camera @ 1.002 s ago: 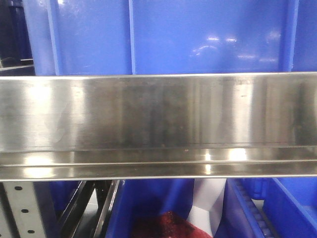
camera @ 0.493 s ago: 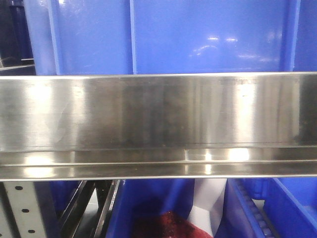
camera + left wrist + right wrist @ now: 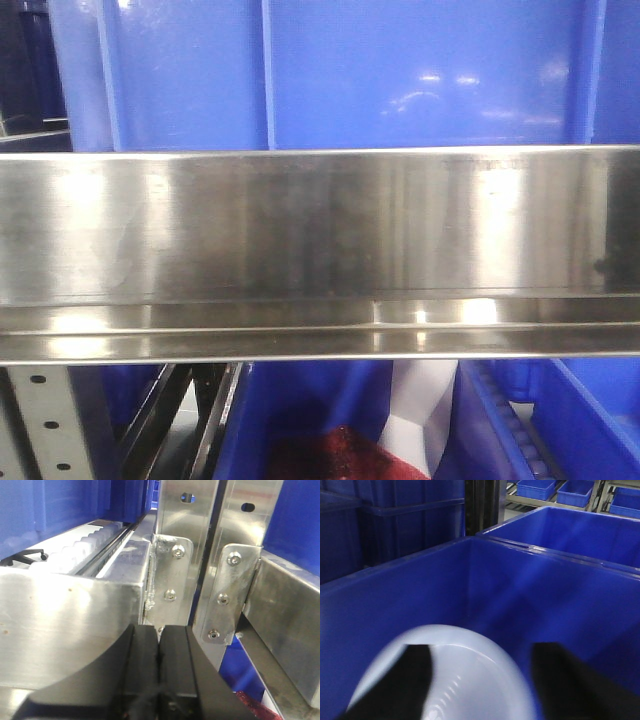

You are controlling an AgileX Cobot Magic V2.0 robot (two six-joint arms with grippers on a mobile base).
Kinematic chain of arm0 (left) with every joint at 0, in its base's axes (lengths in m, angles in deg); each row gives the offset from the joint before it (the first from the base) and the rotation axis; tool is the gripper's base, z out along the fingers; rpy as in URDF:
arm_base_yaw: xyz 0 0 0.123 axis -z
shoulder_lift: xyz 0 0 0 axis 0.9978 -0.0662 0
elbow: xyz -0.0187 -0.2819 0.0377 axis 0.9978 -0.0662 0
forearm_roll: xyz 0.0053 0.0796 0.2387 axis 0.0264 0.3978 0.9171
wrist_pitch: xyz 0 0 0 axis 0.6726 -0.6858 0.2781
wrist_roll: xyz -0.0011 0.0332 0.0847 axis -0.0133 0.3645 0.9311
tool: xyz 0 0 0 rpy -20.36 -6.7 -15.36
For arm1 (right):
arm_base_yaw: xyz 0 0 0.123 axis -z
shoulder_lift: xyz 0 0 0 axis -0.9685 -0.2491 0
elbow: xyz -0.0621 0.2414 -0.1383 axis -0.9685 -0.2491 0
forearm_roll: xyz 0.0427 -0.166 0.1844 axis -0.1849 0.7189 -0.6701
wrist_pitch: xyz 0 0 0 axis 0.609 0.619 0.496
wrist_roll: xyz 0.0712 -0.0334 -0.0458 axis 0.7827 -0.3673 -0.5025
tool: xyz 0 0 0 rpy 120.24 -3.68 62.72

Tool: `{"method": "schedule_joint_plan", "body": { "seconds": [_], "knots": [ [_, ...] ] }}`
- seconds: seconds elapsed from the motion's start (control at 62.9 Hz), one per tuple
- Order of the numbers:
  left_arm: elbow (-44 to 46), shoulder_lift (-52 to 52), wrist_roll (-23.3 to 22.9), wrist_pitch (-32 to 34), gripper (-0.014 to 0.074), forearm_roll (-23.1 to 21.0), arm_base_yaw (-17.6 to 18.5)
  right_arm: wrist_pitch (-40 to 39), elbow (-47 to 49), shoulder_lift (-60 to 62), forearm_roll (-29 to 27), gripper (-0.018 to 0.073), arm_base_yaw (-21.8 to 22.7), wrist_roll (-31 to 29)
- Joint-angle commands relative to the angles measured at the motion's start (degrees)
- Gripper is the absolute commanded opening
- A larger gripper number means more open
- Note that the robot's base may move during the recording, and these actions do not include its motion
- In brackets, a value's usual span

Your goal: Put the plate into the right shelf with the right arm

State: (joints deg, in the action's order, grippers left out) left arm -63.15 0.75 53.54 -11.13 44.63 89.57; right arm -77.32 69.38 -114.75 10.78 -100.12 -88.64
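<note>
The plate (image 3: 470, 680) shows only in the right wrist view, at the lower left of the frame. It is a pale, blurred disc lying low inside a large blue bin (image 3: 530, 590), and nowhere near the steel. It looks light and stiff, thin plastic with a smooth, probably slippery face, so it is unlikely to break but could easily skid or tip. The low raised rim is the only real purchase. I judge the best hold is a pinch across the near edge, one finger above and one under the lip.

The right gripper (image 3: 485, 652) hangs over it with its dark fingers (image 3: 415, 680) spread wide. The left-hand finger overlaps the plate's face and the other stands off past the plate's right edge. Nothing is pinched. The blur hides whether any finger touches the plastic.

The left gripper (image 3: 159, 645), at the bottom centre of its own view, has its two black pads pressed together on nothing, just in front of bolted brackets and brushed uprights.

In the front view the right shelf (image 3: 300, 230) fills the middle band as a long shiny rail, with blue bins above and below.
</note>
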Motion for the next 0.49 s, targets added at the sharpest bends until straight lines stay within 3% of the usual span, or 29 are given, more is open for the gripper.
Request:
{"method": "schedule_joint_plan", "body": {
  "seconds": [0.0,0.35,0.477],
  "knots": [
    [-0.54,0.36,-0.34,5.15,-0.0047,0.01,0.11,-4.74,2.31,1.80,-0.21,0.0632,0.28,-0.52],
    [-0.54,0.36,-0.34,5.15,-0.0047,0.01,0.11,-3.55,2.31,2.89,-0.21,0.0634,0.28,-0.48],
    [-0.54,0.36,-0.34,5.15,-0.0047,0.01,0.11,0.79,2.31,4.80,-0.21,0.0608,0.28,-0.48]
  ]
}}
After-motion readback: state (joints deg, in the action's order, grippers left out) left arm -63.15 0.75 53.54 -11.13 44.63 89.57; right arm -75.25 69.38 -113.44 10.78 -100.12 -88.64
